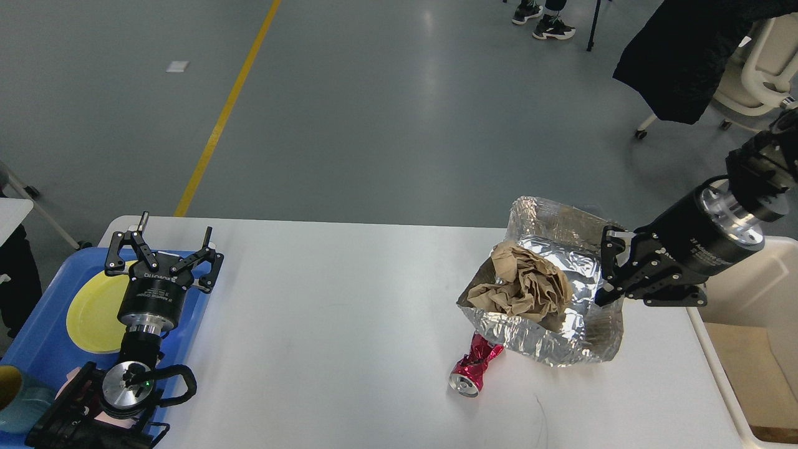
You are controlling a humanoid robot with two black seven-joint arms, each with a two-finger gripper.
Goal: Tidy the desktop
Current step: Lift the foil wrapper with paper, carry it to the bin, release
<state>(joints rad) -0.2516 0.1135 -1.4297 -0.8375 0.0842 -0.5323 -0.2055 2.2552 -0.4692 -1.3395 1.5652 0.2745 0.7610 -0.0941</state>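
Seen from the head view, the white worktop (349,324) fills the lower middle of the picture and serves as the landmark. Above its right part, the right hand (608,280) pinches the right edge of a crumpled foil sheet (561,324), which hangs lifted off the worktop with a wad of brown paper (520,288) resting in its hollow. Just below the foil's lower left edge, a crushed red can (472,373) lies on the worktop. Beyond the worktop's right edge stands a cream bin (757,287), close behind the right hand. At the worktop's left edge sits a blue tray (40,349) carrying a yellow plate (93,315). Over the tray's far right corner, the left hand (163,252) points away from the camera with its fingers spread wide, holding nothing.
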